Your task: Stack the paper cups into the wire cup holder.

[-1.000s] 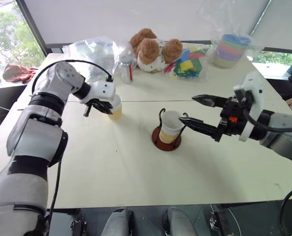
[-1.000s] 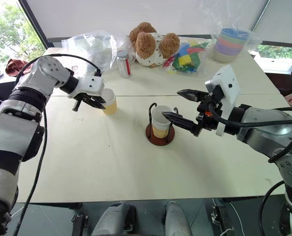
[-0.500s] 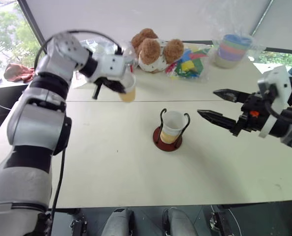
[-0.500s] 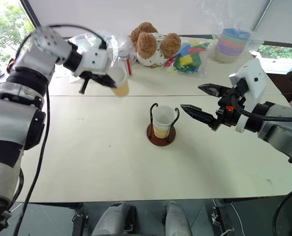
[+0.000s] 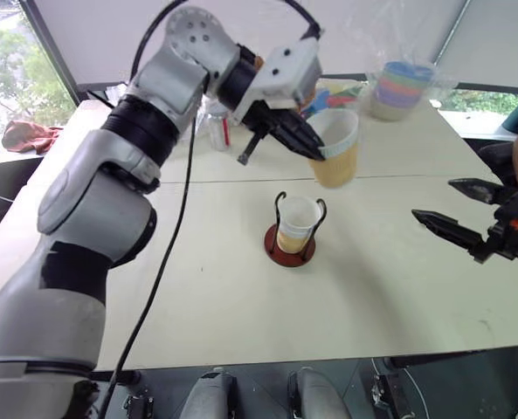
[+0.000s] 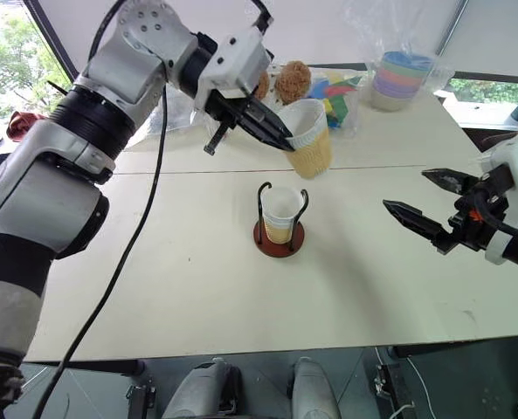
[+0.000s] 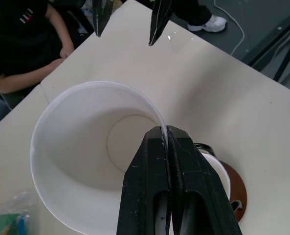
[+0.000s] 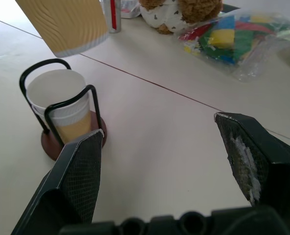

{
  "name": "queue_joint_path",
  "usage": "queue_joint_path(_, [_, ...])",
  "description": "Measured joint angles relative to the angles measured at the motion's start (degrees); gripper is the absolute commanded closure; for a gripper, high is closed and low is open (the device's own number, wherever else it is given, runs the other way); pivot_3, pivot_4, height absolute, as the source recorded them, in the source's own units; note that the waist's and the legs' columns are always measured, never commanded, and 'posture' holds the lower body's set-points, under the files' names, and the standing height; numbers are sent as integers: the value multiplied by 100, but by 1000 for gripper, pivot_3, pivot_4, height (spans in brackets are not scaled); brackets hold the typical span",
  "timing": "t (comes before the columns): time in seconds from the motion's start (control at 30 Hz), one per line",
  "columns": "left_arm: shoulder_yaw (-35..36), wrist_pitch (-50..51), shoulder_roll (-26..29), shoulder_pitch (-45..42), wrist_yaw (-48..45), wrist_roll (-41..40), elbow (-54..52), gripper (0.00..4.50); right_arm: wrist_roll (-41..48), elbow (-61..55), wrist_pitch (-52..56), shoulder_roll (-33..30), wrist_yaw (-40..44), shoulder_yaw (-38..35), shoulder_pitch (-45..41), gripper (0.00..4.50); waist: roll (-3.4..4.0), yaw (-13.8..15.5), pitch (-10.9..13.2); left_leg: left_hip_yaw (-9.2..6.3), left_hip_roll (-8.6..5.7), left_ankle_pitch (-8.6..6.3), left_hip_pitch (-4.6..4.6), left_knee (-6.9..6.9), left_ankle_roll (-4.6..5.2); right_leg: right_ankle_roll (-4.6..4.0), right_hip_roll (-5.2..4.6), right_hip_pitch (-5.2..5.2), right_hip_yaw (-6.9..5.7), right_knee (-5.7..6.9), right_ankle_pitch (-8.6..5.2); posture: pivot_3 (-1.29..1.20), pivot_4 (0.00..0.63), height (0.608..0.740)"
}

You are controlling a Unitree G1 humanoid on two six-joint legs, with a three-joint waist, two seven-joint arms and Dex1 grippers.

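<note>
My left gripper is shut on the rim of a yellow-orange paper cup, one finger inside and one outside. It holds the cup tilted in the air, above and slightly right of the wire cup holder. The left wrist view looks down into the cup's white inside, past the shut fingers. The holder stands mid-table on its reddish-brown base, with nested paper cups between its black loops. My right gripper hangs open and empty to the right, well apart from the holder.
Along the table's far edge sit a teddy bear, a bag of coloured blocks, stacked pastel bowls in plastic, a can and a clear bag. A person in black sits past the right side.
The left arm lifted its cup off the table and carried it right, to above the holder. The right gripper drew back to the right, still open.
</note>
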Motion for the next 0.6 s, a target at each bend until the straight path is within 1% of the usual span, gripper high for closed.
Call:
queue_joint_path(0.17, [-847,-323,131,-6,0,-153,55,4469,173,-252,84,105,-169,-244,155,547,0,41,0,0,-2,0,-7,0,-1,0,-1,0,1,-9,0,0,150,740])
queue_joint_path(0.23, [-1035,-391,172,-8,0,-223,66,4469,219,-262,87,174,-233,-272,208,547,-1,45,0,-1,-4,0,-11,0,-1,0,-3,0,1,-14,0,0,150,740])
queue_joint_path(0.57, [-1586,-669,174,-7,-1,-402,77,4469,338,-363,75,305,-652,-170,217,547,-1,34,1,0,-6,0,-12,0,0,0,-4,-1,1,-16,0,0,150,740])
queue_joint_path(0.6, [-1658,-716,174,-7,-1,-403,89,3962,348,-363,68,312,-677,-157,217,547,-1,34,1,0,-6,0,-13,0,0,0,-4,-1,1,-16,0,0,150,740])
